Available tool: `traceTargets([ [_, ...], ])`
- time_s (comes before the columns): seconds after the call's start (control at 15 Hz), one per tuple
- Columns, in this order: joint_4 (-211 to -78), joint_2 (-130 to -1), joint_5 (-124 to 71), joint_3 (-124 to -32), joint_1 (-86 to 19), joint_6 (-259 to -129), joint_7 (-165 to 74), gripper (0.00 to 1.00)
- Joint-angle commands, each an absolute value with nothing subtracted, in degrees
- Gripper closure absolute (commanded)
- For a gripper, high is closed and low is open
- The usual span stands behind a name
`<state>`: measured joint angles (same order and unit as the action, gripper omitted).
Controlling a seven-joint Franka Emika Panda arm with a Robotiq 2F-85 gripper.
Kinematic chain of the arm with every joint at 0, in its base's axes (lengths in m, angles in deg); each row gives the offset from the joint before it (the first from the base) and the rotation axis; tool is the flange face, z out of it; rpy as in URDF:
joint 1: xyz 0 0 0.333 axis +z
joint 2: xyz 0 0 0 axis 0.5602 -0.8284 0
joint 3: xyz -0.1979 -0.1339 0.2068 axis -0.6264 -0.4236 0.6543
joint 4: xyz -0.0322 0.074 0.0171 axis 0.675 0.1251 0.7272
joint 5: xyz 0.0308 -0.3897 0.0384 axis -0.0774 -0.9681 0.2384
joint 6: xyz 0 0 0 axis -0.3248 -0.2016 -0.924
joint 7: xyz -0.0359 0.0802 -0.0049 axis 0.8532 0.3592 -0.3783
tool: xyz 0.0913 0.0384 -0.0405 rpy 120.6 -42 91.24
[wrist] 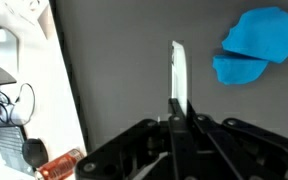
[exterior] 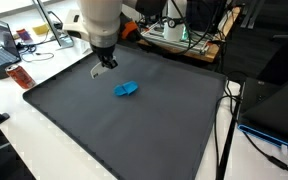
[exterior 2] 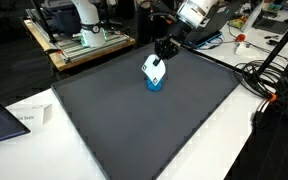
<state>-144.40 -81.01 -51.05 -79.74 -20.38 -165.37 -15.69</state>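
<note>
The gripper (wrist: pixel 176 112) is shut tight on a thin white card (wrist: pixel 177 70), pinched by one edge so that it is apparently carried edge-up over the dark mat (wrist: pixel 114 70), while a blue object (wrist: pixel 252 45) is left lying flat on the mat, just ahead and to one side.

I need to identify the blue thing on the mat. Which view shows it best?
Wrist view: the blue thing shows large and unobstructed. In an exterior view it is small but whole; in an exterior view a white card hides part of it.
</note>
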Motion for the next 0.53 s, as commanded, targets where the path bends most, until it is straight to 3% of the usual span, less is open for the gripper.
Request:
traceTargets([
  [0.0,-140.54,-83.54,-51.93,-80.76,-18.34,-156.85,-7.68,0.99],
  [0.47,-137.16,-86.82,-48.51,-79.47,-19.01,-149.89,6.25,0.99],
])
